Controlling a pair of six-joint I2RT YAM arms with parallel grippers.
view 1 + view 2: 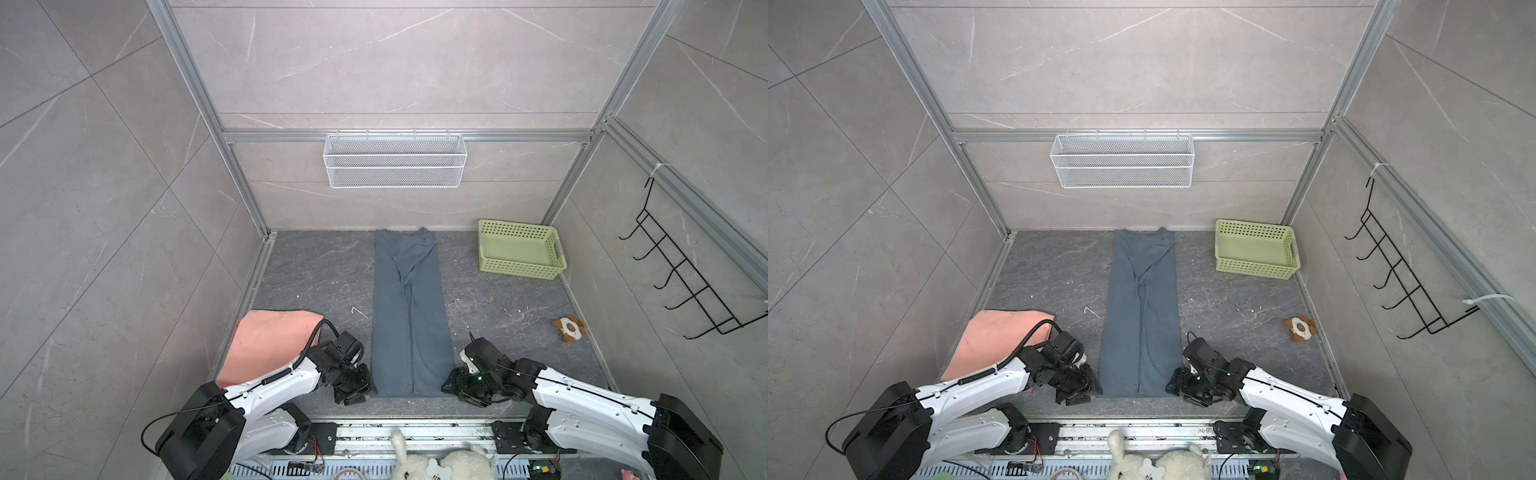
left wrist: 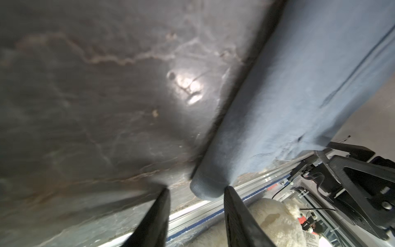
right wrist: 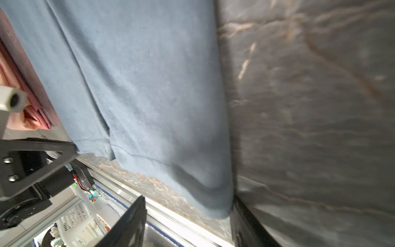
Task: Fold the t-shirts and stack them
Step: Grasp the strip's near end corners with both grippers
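Blue shirt (image 1: 409, 316): lay flat on the dark table (image 1: 316, 282), folded into one long narrow strip in the middle.
Long axis: ran from the near edge straight away to the back wall, with the hem near the arms and the collar end far.
Pink shirts (image 1: 270, 345): a folded pile at the near left, beside the left arm and apart from the blue shirt.
Left gripper (image 1: 363, 388): sat low at the hem's left corner. Its jaws stood narrowly apart with the corner between them; we saw no pinch yet.
Right gripper (image 1: 451, 384): sat low at the hem's right corner. Its jaws stood wider, and the corner lay between them, against one finger.
Relation we weighed: each corner lay just inward of its own gripper, toward the middle, so each arm was nearest its own corner and neither had to cross.
Step, as we judged it: pinch both hem corners, then carry the hem along the long axis toward the collar.
Risk, in our view: an uneven grip would skew the fold.
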